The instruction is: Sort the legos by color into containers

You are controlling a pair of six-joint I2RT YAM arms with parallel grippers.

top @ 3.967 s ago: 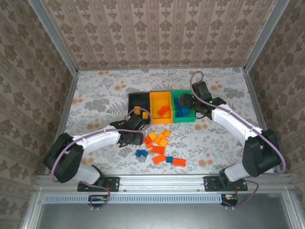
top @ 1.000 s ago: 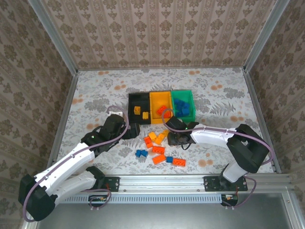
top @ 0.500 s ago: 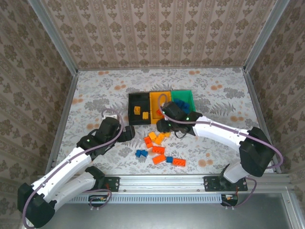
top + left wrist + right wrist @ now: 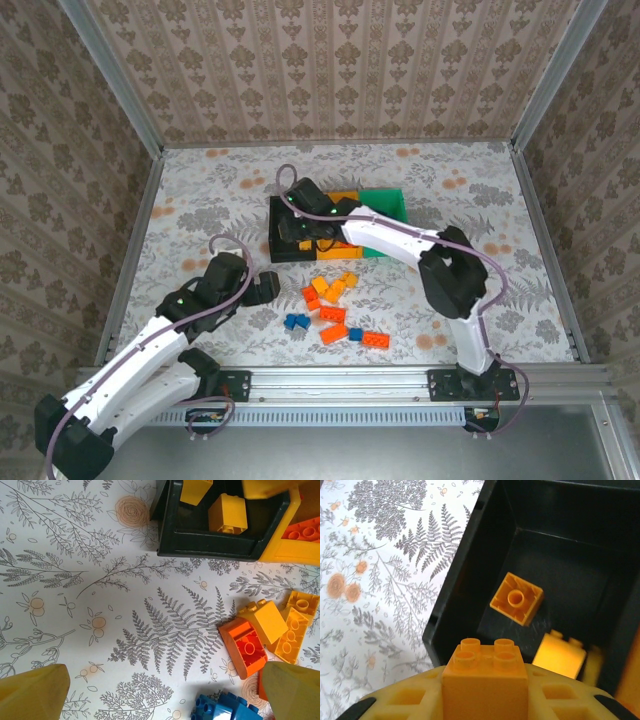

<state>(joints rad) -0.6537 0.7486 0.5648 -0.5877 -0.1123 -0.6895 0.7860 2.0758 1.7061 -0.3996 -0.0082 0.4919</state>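
Observation:
My right gripper (image 4: 300,228) hangs over the black bin (image 4: 281,250), shut on a yellow-orange lego (image 4: 485,672) with its studs up. Below it, two more yellow-orange legos (image 4: 516,598) (image 4: 559,656) lie inside that black bin (image 4: 465,585). The yellow-orange bin (image 4: 346,197) and the green bin (image 4: 390,202) are partly covered by the right arm. My left gripper (image 4: 262,288) stands open low over the table, left of the loose pile. An orange-red lego (image 4: 245,647), a yellow one (image 4: 270,620) and two blue ones (image 4: 227,711) lie near its right finger (image 4: 292,690).
Loose legos lie in front of the bins: orange and yellow ones (image 4: 330,290), blue ones (image 4: 295,321), orange-red ones (image 4: 333,333) (image 4: 376,340). The right arm stretches diagonally across the bins. Patterned table surface spreads left of the black bin (image 4: 215,542).
The right arm has swung from the pile up and left to above the black bin with the yellow-orange lego. The left arm has risen and moved slightly left, its gripper opening.

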